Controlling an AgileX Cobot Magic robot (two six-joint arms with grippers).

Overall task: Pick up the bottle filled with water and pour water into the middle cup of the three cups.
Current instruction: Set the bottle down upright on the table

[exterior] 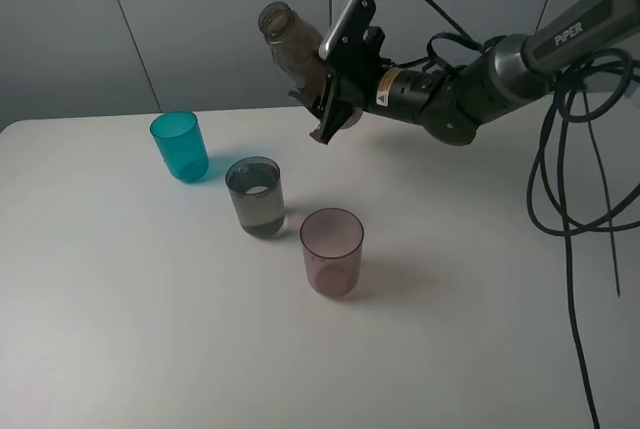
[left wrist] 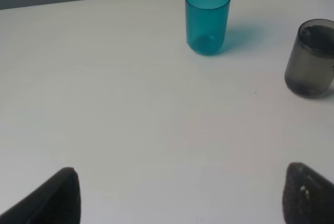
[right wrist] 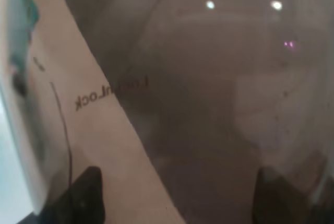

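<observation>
Since the grey cup (exterior: 255, 196), middle of the row, shows a water line well up its wall, the pour looks largely done, or at least well begun.

Bottle (exterior: 283, 34): off the table (exterior: 120, 349), raised high on the far side of the cups, tilted, open mouth leaning up and toward the teal cup's side. No stream falls from the mouth. Whether the mouth sits directly over the grey cup cannot be told from the high camera. How much water is left inside is unclear; the wrist view through the wall is a brown blur.

Right gripper (exterior: 318, 87): clamped on the bottle's lower body, dark finger pads at both flanks in its wrist view.

Left gripper (left wrist: 182, 198): spread wide, nothing between the fingers, low over bare table, facing the teal cup and the grey one.

Teal cup (exterior: 180, 146) and pink cup (exterior: 332, 251): upright, look dry, each apart from the grey cup. No spill seen on the table.

Left to do, by my reading: top up if more water is wanted, then right the bottle and set it down.
</observation>
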